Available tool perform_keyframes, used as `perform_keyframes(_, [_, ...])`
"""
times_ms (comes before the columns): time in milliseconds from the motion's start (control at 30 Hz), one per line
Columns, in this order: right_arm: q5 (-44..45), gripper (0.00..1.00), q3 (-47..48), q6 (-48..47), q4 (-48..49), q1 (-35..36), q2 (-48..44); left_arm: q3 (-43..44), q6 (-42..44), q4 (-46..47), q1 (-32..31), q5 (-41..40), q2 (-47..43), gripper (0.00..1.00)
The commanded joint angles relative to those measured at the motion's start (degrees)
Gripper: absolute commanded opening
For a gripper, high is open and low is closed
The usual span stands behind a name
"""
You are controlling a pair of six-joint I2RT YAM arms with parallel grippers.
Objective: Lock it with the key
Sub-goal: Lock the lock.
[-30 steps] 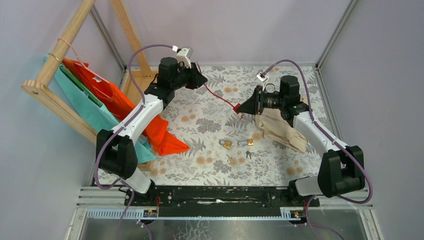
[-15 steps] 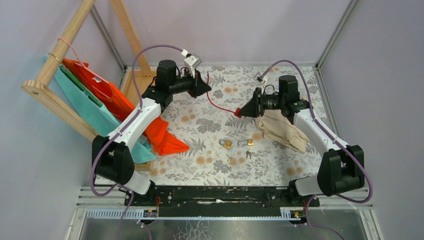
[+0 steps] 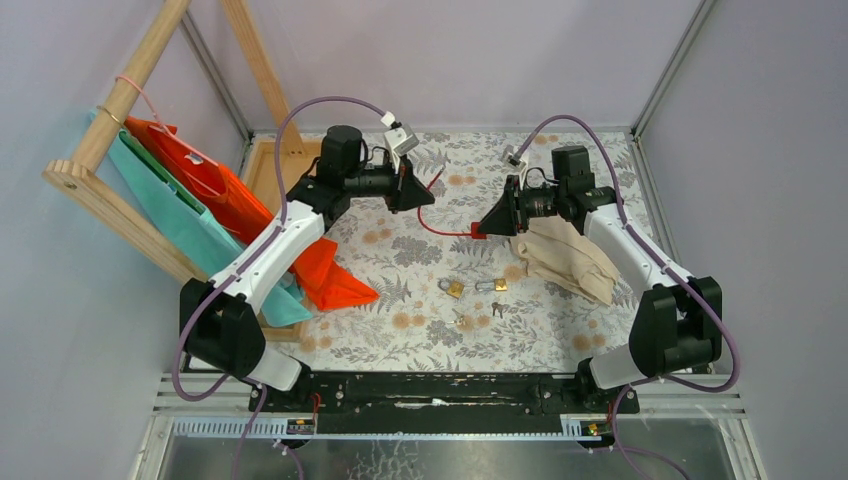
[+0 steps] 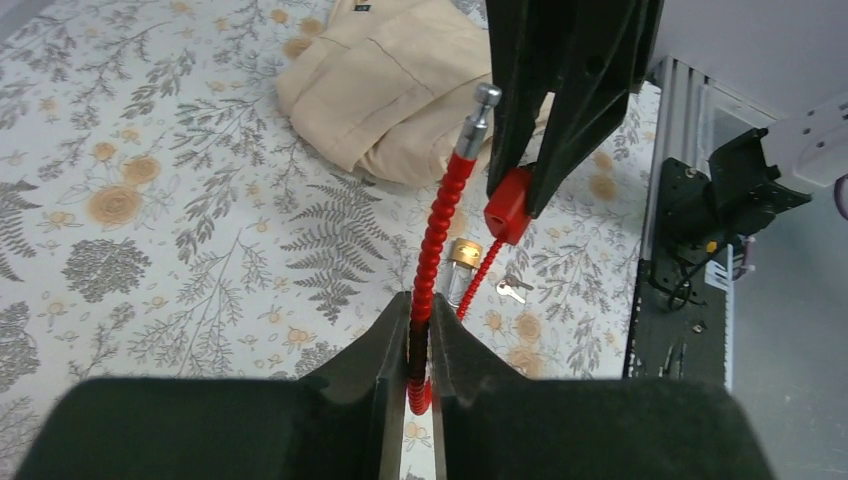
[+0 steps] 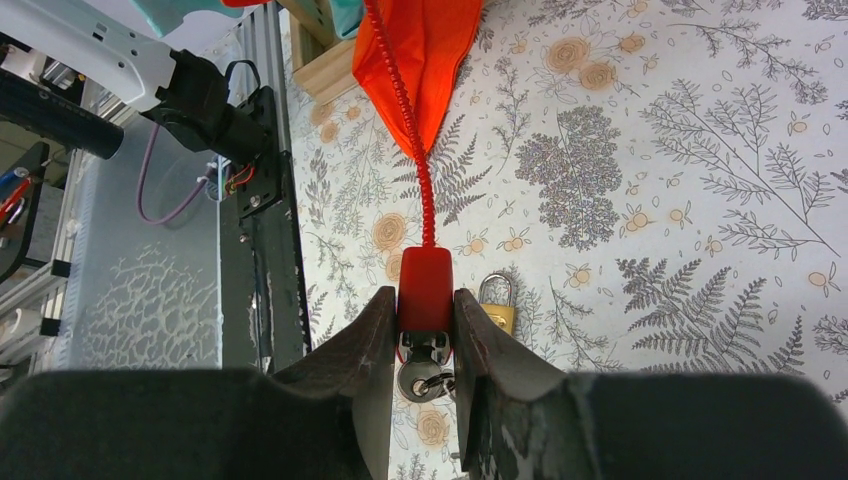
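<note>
The red padlock body [image 5: 425, 290] is clamped between my right gripper's [image 5: 425, 325] fingers, held above the table, with a silver key [image 5: 418, 380] seated in its rear end. It also shows in the top view [image 3: 479, 231] and the left wrist view [image 4: 507, 205]. Its red cable shackle [image 3: 432, 215] curves over to my left gripper [image 4: 420, 330], which is shut on the cable a little below its free steel tip [image 4: 485, 97]. The tip stands well apart from the lock body, not inserted. The two grippers [image 3: 424, 194] [image 3: 488, 226] face each other above the table's middle.
Two small brass padlocks [image 3: 455, 289] [image 3: 499, 285] and loose keys [image 3: 497, 308] lie on the floral table below. A beige folded cloth [image 3: 560, 258] lies under my right arm. Orange [image 3: 320, 270] and teal bags hang on a wooden rack [image 3: 110, 110] at left.
My left gripper has carried the cable's free end rightward toward the lock body. The cable has gone from stretched nearly straight to a tight curve. My right gripper shifted slightly back.
</note>
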Motion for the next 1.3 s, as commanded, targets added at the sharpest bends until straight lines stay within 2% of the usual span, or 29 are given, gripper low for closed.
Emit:
perform_keyframes(0, [-2.33,0.0,0.94,-1.66,2.23,-0.02,-2.64,1.47,-2.03,-0.39,-0.69,3.19,-0.69,0.14])
perform_keyframes(167, [-2.98,0.0,0.14,-1.62,2.49,-0.07,-3.06,2.4,-4.92,0.76,-0.69,3.03,-0.77,0.13])
perform_keyframes(433, [-4.7,0.0,-0.8,0.14,4.44,-0.15,-3.87,2.12,-8.5,3.11,-0.35,3.47,-1.95,0.19])
perform_keyframes(533, [-4.37,0.0,-2.29,1.43,6.54,-0.16,-4.75,2.69,-12.2,5.36,0.29,3.65,-2.05,0.01])
perform_keyframes(700, [-2.61,0.01,-7.49,4.39,12.69,-0.14,-6.13,4.66,-19.78,10.8,1.56,3.59,-1.8,0.0])
perform_keyframes(867, [-3.01,0.13,-9.54,5.97,15.78,0.21,-7.64,8.85,-20.63,12.28,1.52,3.56,-0.57,0.0])
perform_keyframes(933, [-3.21,0.22,-9.18,6.19,15.5,0.36,-7.52,10.07,-21.18,12.76,1.47,3.41,0.09,0.0])
perform_keyframes(1267, [-3.33,0.47,-9.77,7.91,17.41,0.62,-7.54,10.42,-22.63,14.67,0.38,6.35,0.04,0.0])
